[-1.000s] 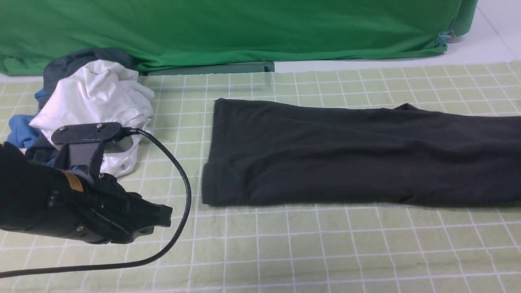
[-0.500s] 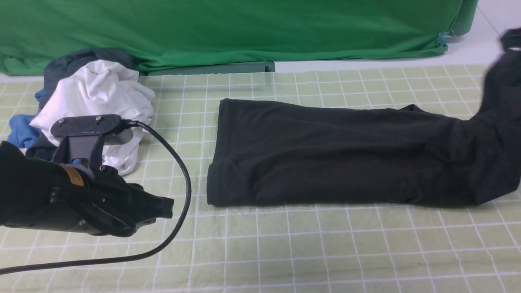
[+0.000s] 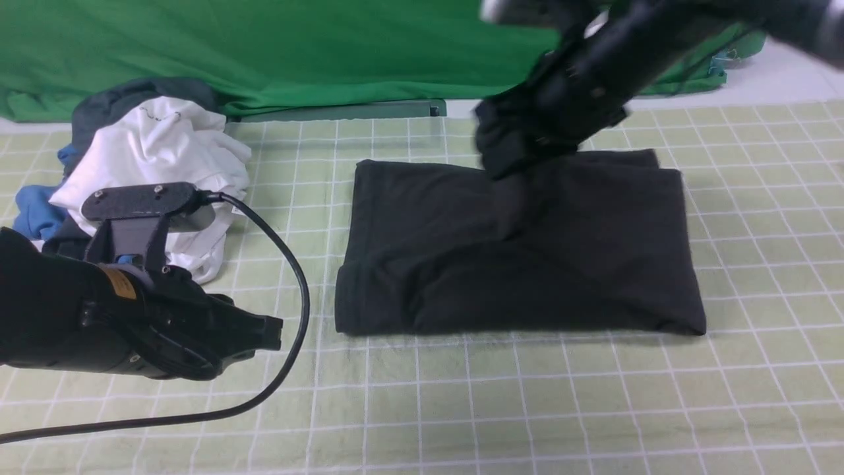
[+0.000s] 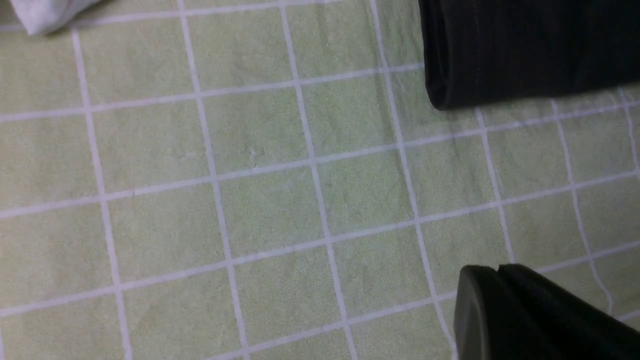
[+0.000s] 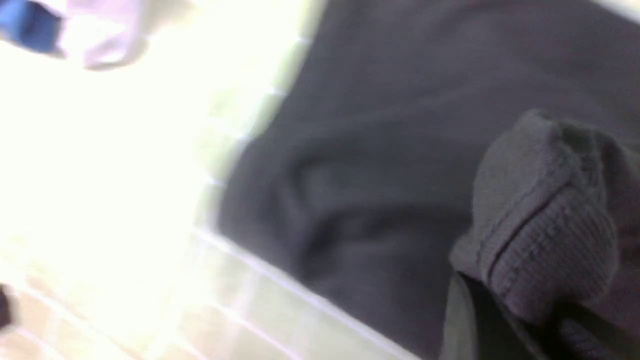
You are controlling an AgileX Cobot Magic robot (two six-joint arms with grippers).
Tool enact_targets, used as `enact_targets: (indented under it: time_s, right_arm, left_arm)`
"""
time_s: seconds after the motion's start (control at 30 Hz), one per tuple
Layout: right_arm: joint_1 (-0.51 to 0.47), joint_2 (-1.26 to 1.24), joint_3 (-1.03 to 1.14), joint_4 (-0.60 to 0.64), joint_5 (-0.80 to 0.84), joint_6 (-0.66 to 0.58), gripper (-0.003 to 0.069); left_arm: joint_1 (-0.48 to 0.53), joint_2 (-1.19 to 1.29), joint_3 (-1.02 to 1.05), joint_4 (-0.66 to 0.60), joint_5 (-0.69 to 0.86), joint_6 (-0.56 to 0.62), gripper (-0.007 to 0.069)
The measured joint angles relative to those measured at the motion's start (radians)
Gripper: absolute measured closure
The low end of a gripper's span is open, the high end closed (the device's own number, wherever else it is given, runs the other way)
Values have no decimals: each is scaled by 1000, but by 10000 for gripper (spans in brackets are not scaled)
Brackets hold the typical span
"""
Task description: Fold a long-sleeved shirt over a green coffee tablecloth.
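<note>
The black long-sleeved shirt (image 3: 573, 264) lies folded double in the middle of the green coffee tablecloth (image 3: 527, 396); its chest print is hidden. My right gripper (image 3: 511, 155) hovers over the shirt's back middle, shut on a bunched ribbed edge of the shirt (image 5: 545, 250), which hangs from it down onto the folded body (image 5: 375, 150). My left gripper (image 3: 273, 336) is shut and holds nothing, low over the cloth to the left of the shirt. In the left wrist view its closed fingertips (image 4: 480, 295) point toward the shirt's near left corner (image 4: 500, 50).
A pile of white (image 3: 158, 158), blue (image 3: 33, 211) and dark garments sits at the back left. Plain bright green fabric (image 3: 330, 46) hangs along the back edge. The left arm's black cable (image 3: 300, 310) loops over the cloth.
My right arm swung in from the right, carrying the shirt's right end up and leftward over the rest, so the shirt now lies about half as long. The left arm barely moved.
</note>
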Motion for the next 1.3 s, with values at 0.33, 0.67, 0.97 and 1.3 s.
enact_targets:
  time_s: [0.33,0.67,0.97,1.3]
  right_arm:
    - [140,157,0,160,-197,0,607]
    - [204,217,0,229,-295,-7,312]
    - [129,111,0,199,-207,-204,350]
    - [-152,-100,0,-135,117,-209,659]
  left_arm:
    - [0,0,0,-3,-3,0,610]
    - [0,0,0,-3,-13,0,610]
    - [0,0,0,-7,-31,0,610]
    - [0,107,-175,-163,-41,85,610]
